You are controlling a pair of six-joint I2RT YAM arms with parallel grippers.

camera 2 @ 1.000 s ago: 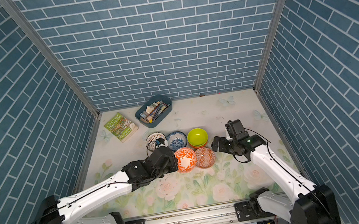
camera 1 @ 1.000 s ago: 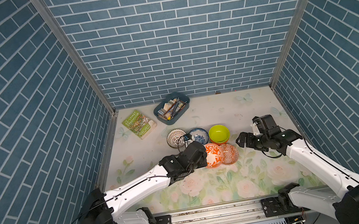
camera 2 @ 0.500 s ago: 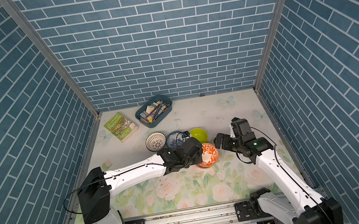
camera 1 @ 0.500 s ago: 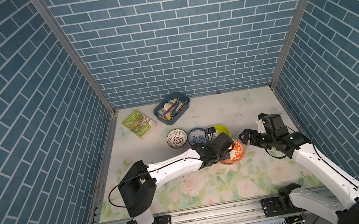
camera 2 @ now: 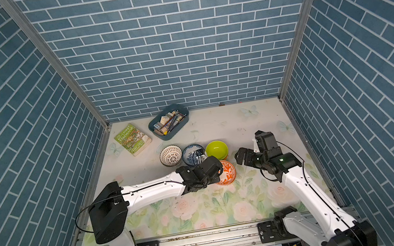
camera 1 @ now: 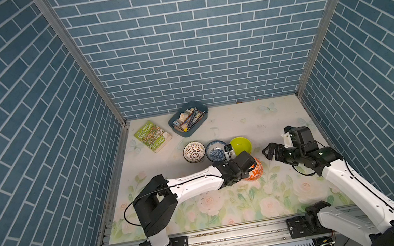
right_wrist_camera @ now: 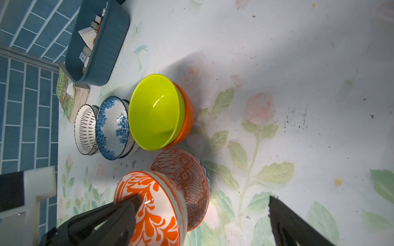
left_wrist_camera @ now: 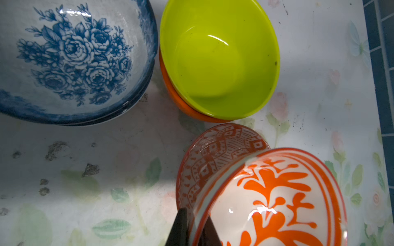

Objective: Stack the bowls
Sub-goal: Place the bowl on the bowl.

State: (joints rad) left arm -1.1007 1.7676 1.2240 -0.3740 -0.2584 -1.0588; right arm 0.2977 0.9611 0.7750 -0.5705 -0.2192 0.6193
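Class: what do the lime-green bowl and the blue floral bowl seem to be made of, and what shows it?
Lime-green bowl: probably plastic or melamine, uniform colour, soft sheen. Blue floral bowl: likely glazed ceramic, printed roses under sharp glossy highlights.

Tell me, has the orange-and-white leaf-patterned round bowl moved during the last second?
Yes: the bowl shifted toward the right gripper, now in front of the lime-green bowl.
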